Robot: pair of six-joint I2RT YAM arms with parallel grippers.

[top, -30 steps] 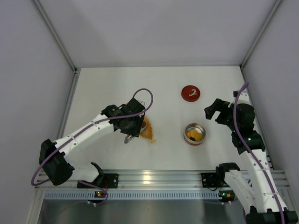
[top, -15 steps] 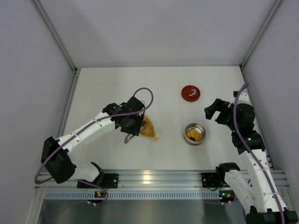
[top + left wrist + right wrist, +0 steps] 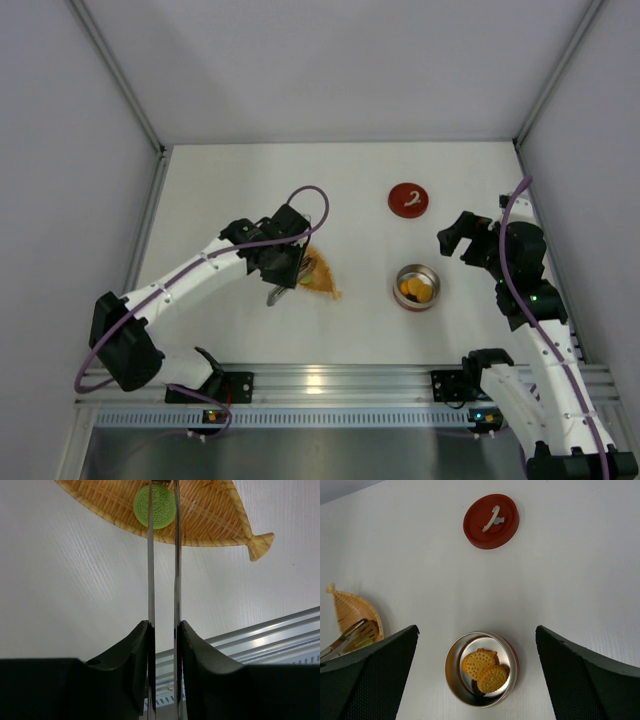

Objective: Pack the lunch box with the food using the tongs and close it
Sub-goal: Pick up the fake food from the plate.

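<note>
My left gripper (image 3: 163, 625) is shut on the tongs (image 3: 150, 570), one slim silver arm pressed under each finger. The tong tips close on a dark brown food piece (image 3: 161, 507) that lies in the orange woven leaf dish (image 3: 210, 520). From above, the left gripper (image 3: 283, 265) hangs over the dish's left side (image 3: 325, 278). The steel lunch box (image 3: 451, 667) stands open, with two orange biscuits (image 3: 485, 670) on a dark piece inside. Its red lid (image 3: 491, 521) lies flat further back. My right gripper (image 3: 476, 630) is open behind and to the right of the lunch box (image 3: 416, 286), holding nothing.
The lid (image 3: 408, 198) lies on the table behind the lunch box. The aluminium rail (image 3: 330, 385) runs along the near table edge. Grey walls close in the left, back and right sides. The right wrist view shows the dish (image 3: 350, 612) and tong tips (image 3: 350, 632) at far left.
The left gripper has squeezed the tongs narrower onto the brown piece. The dish has slid slightly to the right. The right arm has not moved.
</note>
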